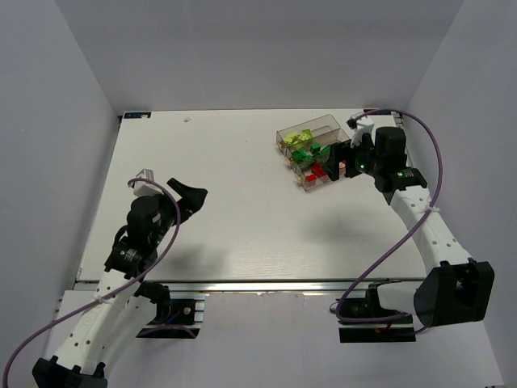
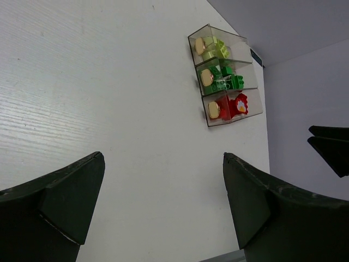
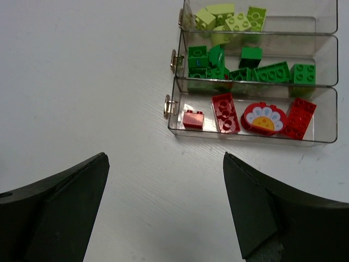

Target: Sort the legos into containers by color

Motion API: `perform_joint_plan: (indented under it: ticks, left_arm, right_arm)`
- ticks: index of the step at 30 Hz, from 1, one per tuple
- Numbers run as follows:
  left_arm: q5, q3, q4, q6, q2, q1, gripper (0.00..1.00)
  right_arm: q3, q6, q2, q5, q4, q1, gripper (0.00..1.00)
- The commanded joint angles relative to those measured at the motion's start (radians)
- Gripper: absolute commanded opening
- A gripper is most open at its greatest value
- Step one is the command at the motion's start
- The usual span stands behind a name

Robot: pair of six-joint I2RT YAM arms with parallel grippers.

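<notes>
The three containers (image 3: 251,90) stand at the far right of the worktop (image 1: 242,210). Their long axes run left to right in the top view. They hold legos (image 3: 226,112): pale yellow-green farthest, dark green in the middle, red nearest. The right claw (image 3: 163,158) stands wide open and empty just beside their right end. The left claw (image 2: 163,158), also wide open and empty, is well apart.
</notes>
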Motion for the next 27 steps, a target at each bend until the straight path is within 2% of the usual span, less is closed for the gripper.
perform_joint_plan:
  ticks: [1,27]
  left_arm:
    - [0.014,-0.006,0.014,-0.003,-0.028,0.001,0.98]
    - [0.011,-0.015,-0.002,-0.012,-0.066,0.001,0.98]
  right_arm:
    - [-0.025,0.020,-0.041,0.058,0.008,-0.005,0.89]
    - [-0.106,0.038,-0.087,0.112,0.050,-0.004,0.89]
